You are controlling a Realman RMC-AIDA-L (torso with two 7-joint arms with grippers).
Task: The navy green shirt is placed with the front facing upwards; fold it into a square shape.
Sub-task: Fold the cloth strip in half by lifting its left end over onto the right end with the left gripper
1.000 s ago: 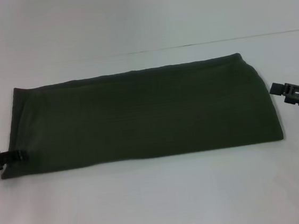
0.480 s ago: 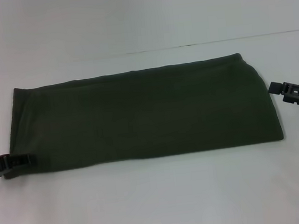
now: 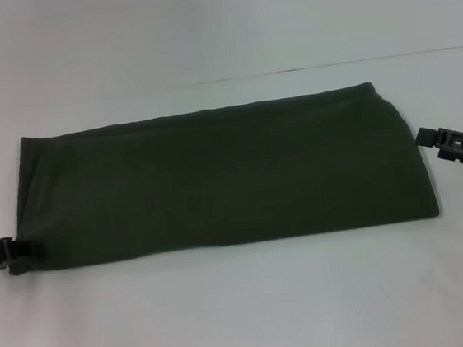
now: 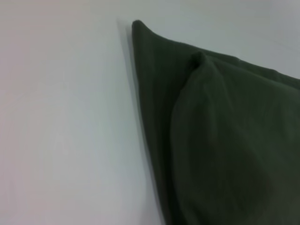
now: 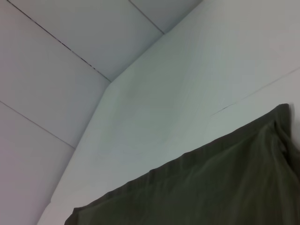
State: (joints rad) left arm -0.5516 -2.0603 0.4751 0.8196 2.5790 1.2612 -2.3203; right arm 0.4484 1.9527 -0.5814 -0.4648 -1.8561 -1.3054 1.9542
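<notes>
Lying folded lengthwise on the white table (image 3: pixel 245 305), the navy green shirt (image 3: pixel 223 174); left gripper (image 3: pixel 12 249) at its near-left corner, right gripper (image 3: pixel 431 138) just off its right edge, jaws' state untellable.

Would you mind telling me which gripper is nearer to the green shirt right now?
The left. The left gripper is at the navy green shirt's near left corner, overlapping its edge, while the right gripper sits just off the shirt's right edge with a small gap of table between.

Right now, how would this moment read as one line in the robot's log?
shirt: folded into long band, flat on table | left tool: at its near-left corner | right tool: beside right end, apart
</notes>
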